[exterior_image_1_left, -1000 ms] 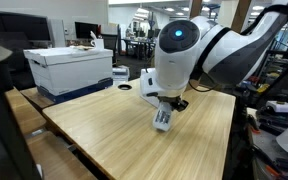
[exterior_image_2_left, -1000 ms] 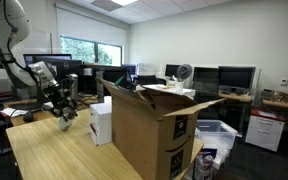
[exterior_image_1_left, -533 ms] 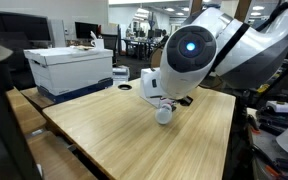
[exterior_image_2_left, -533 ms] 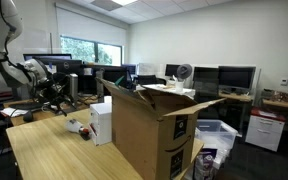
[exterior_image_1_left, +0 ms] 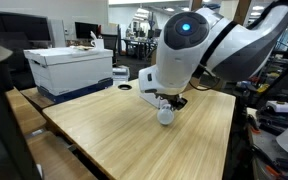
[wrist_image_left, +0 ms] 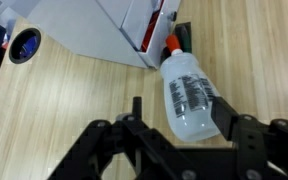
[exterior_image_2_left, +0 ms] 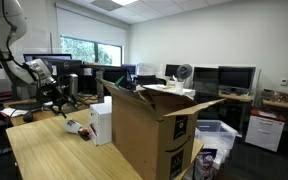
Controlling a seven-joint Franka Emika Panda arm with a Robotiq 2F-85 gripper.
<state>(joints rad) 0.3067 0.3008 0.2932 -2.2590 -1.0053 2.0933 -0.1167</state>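
Hovering w/ jaws apart, gripper (wrist_image_left: 182, 112) grips nothing; clear bottle (wrist_image_left: 187, 95) lies flat on table (wrist_image_left: 64, 110) under it, red cap (wrist_image_left: 170, 42) just beside white box (wrist_image_left: 124, 25) nr table's edge.

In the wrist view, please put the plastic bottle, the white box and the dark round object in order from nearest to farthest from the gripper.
1. Plastic bottle: lying on the table below the open jaws of the gripper.
2. White box: just ahead, beyond the bottle.
3. Dark round object: farthest, at the upper left.
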